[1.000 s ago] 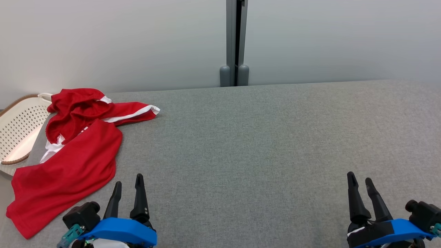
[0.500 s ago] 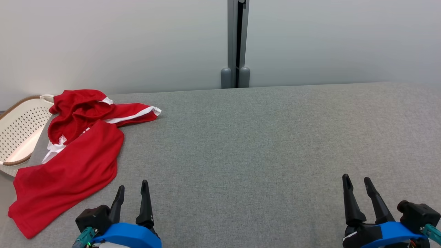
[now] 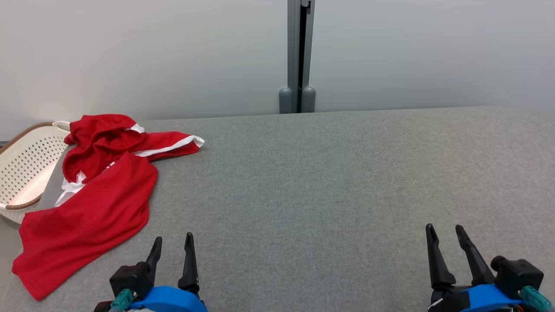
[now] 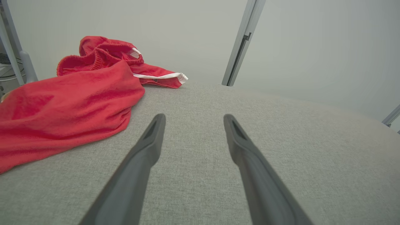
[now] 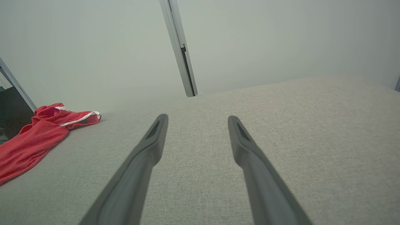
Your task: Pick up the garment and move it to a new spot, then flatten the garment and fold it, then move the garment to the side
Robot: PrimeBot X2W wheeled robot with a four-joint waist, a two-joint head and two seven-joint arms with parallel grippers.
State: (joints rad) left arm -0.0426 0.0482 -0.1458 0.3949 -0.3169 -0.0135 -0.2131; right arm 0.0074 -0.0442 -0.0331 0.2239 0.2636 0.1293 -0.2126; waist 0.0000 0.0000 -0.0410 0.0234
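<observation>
I see the red garment lying crumpled at the far left of the grey table. Its bunched waistband end lies beside a white basket just off the table's left edge, and its flatter end trails toward me. My left gripper is at the near edge, close to the garment's lower hem but not touching it, fingers spread wide and empty. My right gripper is well apart at the near right, equally wide and holding nothing.
</observation>
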